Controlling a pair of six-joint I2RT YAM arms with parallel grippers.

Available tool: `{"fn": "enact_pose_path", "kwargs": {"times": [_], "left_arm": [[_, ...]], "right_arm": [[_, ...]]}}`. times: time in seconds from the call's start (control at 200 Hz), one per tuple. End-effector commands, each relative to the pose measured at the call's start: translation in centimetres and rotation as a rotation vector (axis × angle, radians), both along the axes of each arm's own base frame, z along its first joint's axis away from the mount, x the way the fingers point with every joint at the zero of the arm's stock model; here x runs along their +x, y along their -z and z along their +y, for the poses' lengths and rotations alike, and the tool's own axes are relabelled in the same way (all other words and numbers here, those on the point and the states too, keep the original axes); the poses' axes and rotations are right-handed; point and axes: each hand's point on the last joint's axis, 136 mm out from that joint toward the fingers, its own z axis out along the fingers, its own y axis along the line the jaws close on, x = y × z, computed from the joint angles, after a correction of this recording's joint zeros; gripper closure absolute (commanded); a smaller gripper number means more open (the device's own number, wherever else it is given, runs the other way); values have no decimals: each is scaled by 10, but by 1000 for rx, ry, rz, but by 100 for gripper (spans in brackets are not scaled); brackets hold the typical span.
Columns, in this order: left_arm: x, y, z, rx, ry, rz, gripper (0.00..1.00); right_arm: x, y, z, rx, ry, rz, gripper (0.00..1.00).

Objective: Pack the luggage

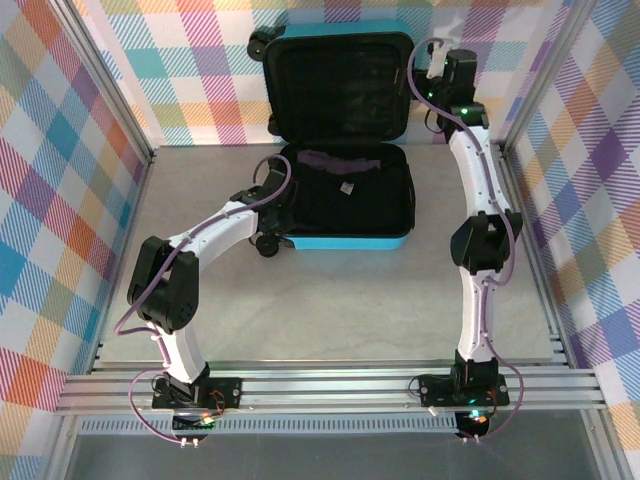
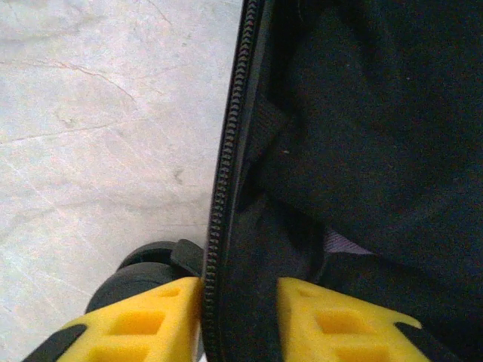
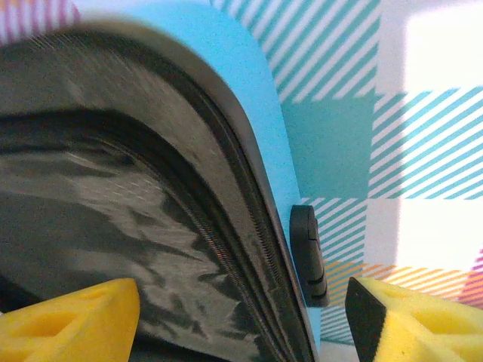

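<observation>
Left wrist: fingers (image 2: 143, 320) astride luggage (image 2: 362, 136) zipper (image 2: 224, 151)

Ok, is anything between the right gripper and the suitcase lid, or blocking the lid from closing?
Nothing separates them: the right gripper, open, straddles the right edge of the suitcase lid. For closing, the left gripper straddles the left rim of the base by a wheel and would likely block the lid there.
</observation>
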Motion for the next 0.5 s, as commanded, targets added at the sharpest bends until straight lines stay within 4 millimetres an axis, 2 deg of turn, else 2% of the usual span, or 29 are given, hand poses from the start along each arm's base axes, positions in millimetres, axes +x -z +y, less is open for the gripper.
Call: {"fn": "enact_pose_path", "kwargs": {"times": [0.0,0.135,0.17,0.205,0.275,0.34,0.495], "left_arm": [[-6,3,-11,-20,26,8,73],[-8,7,-12,-15,32,17,75],[-8,7,-13,-14,35,17,76],[-8,6,-13,-12,37,16,76],[-8,6,-14,-13,38,14,77],[-7,6,-14,-12,36,9,77],[-4,7,-14,-8,33,3,78]], "right_arm": [[16,-30,2,-11,-11,-179,28],[31,-31,4,30,-26,-255,34],[31,-33,9,39,-43,-274,42],[32,-37,9,52,-43,-289,55],[32,-43,6,76,-29,-305,87],[27,-49,11,75,-58,-310,100],[6,-58,25,29,-160,-288,100]]}}
